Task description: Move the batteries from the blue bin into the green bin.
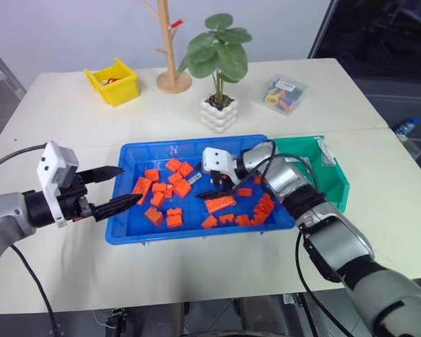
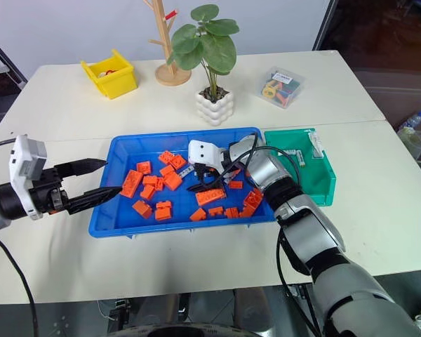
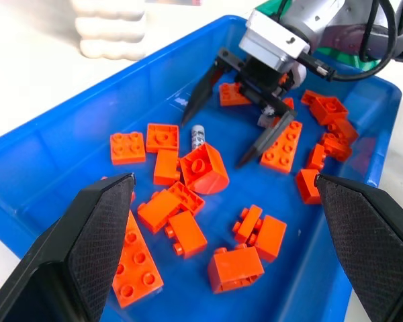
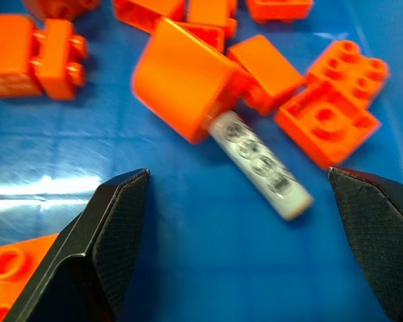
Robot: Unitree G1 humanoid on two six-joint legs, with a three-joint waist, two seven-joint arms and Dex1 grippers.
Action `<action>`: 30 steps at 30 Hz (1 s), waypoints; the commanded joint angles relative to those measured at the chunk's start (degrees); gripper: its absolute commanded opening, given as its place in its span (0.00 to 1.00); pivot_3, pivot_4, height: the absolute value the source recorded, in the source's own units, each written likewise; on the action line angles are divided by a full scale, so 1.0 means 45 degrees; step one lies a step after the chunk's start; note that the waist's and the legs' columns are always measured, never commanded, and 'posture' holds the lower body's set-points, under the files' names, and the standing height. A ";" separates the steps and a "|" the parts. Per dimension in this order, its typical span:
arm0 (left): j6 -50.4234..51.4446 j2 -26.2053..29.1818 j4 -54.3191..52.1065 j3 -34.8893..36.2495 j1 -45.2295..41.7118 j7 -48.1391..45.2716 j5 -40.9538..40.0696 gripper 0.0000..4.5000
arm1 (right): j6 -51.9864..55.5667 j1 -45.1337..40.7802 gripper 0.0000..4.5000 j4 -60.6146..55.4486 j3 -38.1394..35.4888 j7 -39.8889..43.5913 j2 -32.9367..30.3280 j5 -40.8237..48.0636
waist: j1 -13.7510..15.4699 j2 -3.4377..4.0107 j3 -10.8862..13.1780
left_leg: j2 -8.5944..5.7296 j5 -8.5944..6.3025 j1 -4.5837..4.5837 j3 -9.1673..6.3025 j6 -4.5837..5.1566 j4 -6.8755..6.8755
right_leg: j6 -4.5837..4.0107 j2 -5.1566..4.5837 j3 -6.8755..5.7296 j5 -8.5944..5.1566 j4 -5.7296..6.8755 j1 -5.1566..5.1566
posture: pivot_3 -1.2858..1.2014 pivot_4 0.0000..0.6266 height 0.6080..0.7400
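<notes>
So the right gripper [image 3: 221, 114] is hanging low inside the blue bin [image 1: 126, 158], fingers spread wide apart with nothing between them, tips pointing mostly leftward across the tray and slanting down. Just past those tips a single battery [image 3: 198, 136] is lying flat on the blue plastic, one end tucked against a big orange brick [image 3: 205, 168]. In the right wrist view the battery [image 4: 258, 163] is sitting between the two black fingers [image 4: 111, 241] but not touching either, so nothing is gripped.

The left gripper [image 1: 116, 188] is hovering at the left edge of the blue bin, also spread open and empty, pointing in across the tray toward the brick pile.

Orange bricks [image 1: 170, 188] are lying scattered all over the tray, a cluster in the middle and another bunch [image 1: 263, 207] toward the right end by the robot's forearm.

The green bin [image 2: 316, 175] is sitting right up against the right end of the blue bin, and a couple of pale slim things [image 2: 314, 146] are lying in it near the far wall, can't say for sure what they are.

Further back on the white table [image 1: 63, 119]: a small yellow bin [image 1: 114, 82], a wooden stand [image 1: 171, 63], a potted plant [image 1: 219, 91] in a white pot, and a clear box [image 1: 285, 95] with colourful stuff inside.
</notes>
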 commanded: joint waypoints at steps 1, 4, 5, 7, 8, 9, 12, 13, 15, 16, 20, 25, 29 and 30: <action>-0.0253 -0.0118 -0.0445 0.0440 0.0007 0.0144 -0.0092 1.00 | -0.0061 -0.0586 0.91 0.0775 -0.0411 0.0232 0.0239 0.0150 | -0.0051 0.0000 0.0000 | 0.0003 0.0000 0.0000 -0.0004 0.0000 -0.0002 | -0.0003 0.0006 0.0000 0.0001 0.0001 0.0000 | 0.52 0.24 1.00; -0.0272 -0.0254 -0.0552 0.0511 0.0114 0.0278 -0.0080 1.00 | -0.0363 -0.0891 0.68 0.1543 -0.0463 0.0234 0.0395 0.0002 | -0.0061 0.0000 0.0000 | 0.0007 0.0000 0.0002 -0.0008 -0.0001 -0.0003 | -0.0009 0.0013 0.0000 0.0003 0.0003 -0.0002 | 0.52 0.24 1.00; -0.0274 -0.0285 -0.0578 0.0532 0.0139 0.0310 -0.0078 1.00 | -0.0454 -0.0968 0.58 0.1730 -0.0468 0.0234 0.0433 -0.0033 | -0.0070 0.0000 0.0000 | 0.0009 0.0000 0.0002 -0.0009 -0.0001 -0.0003 | -0.0010 0.0016 0.0000 0.0004 0.0004 -0.0002 | 0.52 0.24 1.00; -0.0279 -0.0337 -0.0614 0.0570 0.0175 0.0352 -0.0071 1.00 | -0.0592 -0.1094 0.35 0.1997 -0.0471 0.0262 0.0501 -0.0069 | -0.0074 0.0001 0.0000 | 0.0011 0.0000 0.0004 -0.0009 -0.0001 -0.0005 | -0.0014 0.0019 0.0000 0.0003 0.0009 -0.0006 | 0.52 0.24 1.00; -0.0274 -0.0356 -0.0641 0.0589 0.0188 0.0376 -0.0081 1.00 | -0.0617 -0.1145 0.24 0.2064 -0.0501 0.0267 0.0536 -0.0052 | -0.0073 0.0001 0.0000 | 0.0013 0.0000 0.0004 -0.0011 -0.0001 -0.0006 | -0.0016 0.0021 0.0000 0.0002 0.0010 -0.0007 | 0.52 0.24 1.00; -0.0268 -0.0370 -0.0664 0.0610 0.0202 0.0397 -0.0097 1.00 | -0.0638 -0.1188 0.15 0.2119 -0.0530 0.0266 0.0567 -0.0044 | -0.0072 0.0001 0.0000 | 0.0013 0.0000 0.0004 -0.0012 -0.0001 -0.0006 | -0.0017 0.0022 0.0000 0.0002 0.0011 -0.0007 | 0.52 0.24 1.00; -0.0257 -0.0383 -0.0703 0.0652 0.0231 0.0434 -0.0137 1.00 | -0.0715 -0.1247 0.04 0.2203 -0.0629 0.0245 0.0620 -0.0073 | -0.0070 0.0001 0.0000 | 0.0014 0.0001 0.0005 -0.0013 -0.0002 -0.0006 | -0.0019 0.0024 0.0000 0.0003 0.0012 -0.0007 | 0.52 0.24 1.00; -0.0258 -0.0386 -0.0705 0.0656 0.0234 0.0437 -0.0148 1.00 | -0.0705 -0.1260 0.04 0.2171 -0.0680 0.0242 0.0618 -0.0057 | -0.0070 0.0001 0.0000 | 0.0014 0.0000 0.0004 -0.0013 -0.0002 -0.0006 | -0.0019 0.0024 0.0000 0.0003 0.0012 -0.0007 | 0.52 0.24 1.00; -0.0257 -0.0378 -0.0675 0.0634 0.0206 0.0422 -0.0154 1.00 | -0.0670 -0.1312 0.04 0.2086 -0.0789 0.0219 0.0585 -0.0014 | -0.0069 0.0001 0.0000 | 0.0014 0.0000 0.0004 -0.0013 -0.0002 -0.0006 | -0.0019 0.0024 0.0000 0.0003 0.0012 -0.0007 | 0.52 0.24 1.00; -0.0260 -0.0375 -0.0638 0.0597 0.0166 0.0405 -0.0152 1.00 | -0.0655 -0.1360 0.04 0.2039 -0.0863 0.0181 0.0546 0.0005 | -0.0069 0.0001 0.0001 | 0.0014 0.0001 0.0004 -0.0013 -0.0002 -0.0005 | -0.0019 0.0024 0.0000 0.0003 0.0013 -0.0007 | 0.52 0.24 1.00; -0.0316 -0.0397 -0.0493 0.0374 -0.0029 0.0346 -0.0112 1.00 | -0.0495 -0.1527 0.04 0.1603 -0.1195 0.0154 0.0293 0.0133 | -0.0067 0.0002 0.0001 | 0.0014 0.0001 0.0004 -0.0013 -0.0003 -0.0006 | -0.0020 0.0025 0.0000 0.0003 0.0014 -0.0008 | 0.52 0.24 1.00; -0.0520 -0.0376 -0.0105 -0.0595 -0.0742 -0.0108 0.0132 1.00 | 0.0226 -0.1889 0.04 -0.0561 -0.2104 -0.0046 -0.0590 0.0576 | -0.0049 0.0008 0.0005 | 0.0014 0.0002 0.0003 -0.0013 -0.0005 -0.0004 | -0.0020 0.0024 0.0000 0.0003 0.0015 -0.0009 | 0.52 0.24 1.00; -0.0756 -0.0672 0.0847 -0.1737 -0.2431 -0.0411 0.0242 1.00 | 0.2030 -0.1668 0.04 -0.3513 -0.3023 0.0090 -0.2025 0.1110 | 0.0020 0.0008 0.0005 | 0.0014 0.0003 -0.0001 -0.0018 -0.0006 -0.0005 | -0.0020 0.0025 -0.0003 0.0003 0.0014 -0.0011 | 0.52 0.24 1.00; -0.0840 -0.0841 0.1202 -0.2064 -0.2981 -0.0477 0.0301 1.00 | 0.2566 -0.1504 0.04 -0.4285 -0.3257 0.0142 -0.2505 0.1231 | 0.0092 0.0008 0.0005 | 0.0014 0.0003 -0.0001 -0.0019 -0.0007 -0.0003 | -0.0020 0.0025 -0.0004 0.0003 0.0016 -0.0009 | 0.52 0.24 1.00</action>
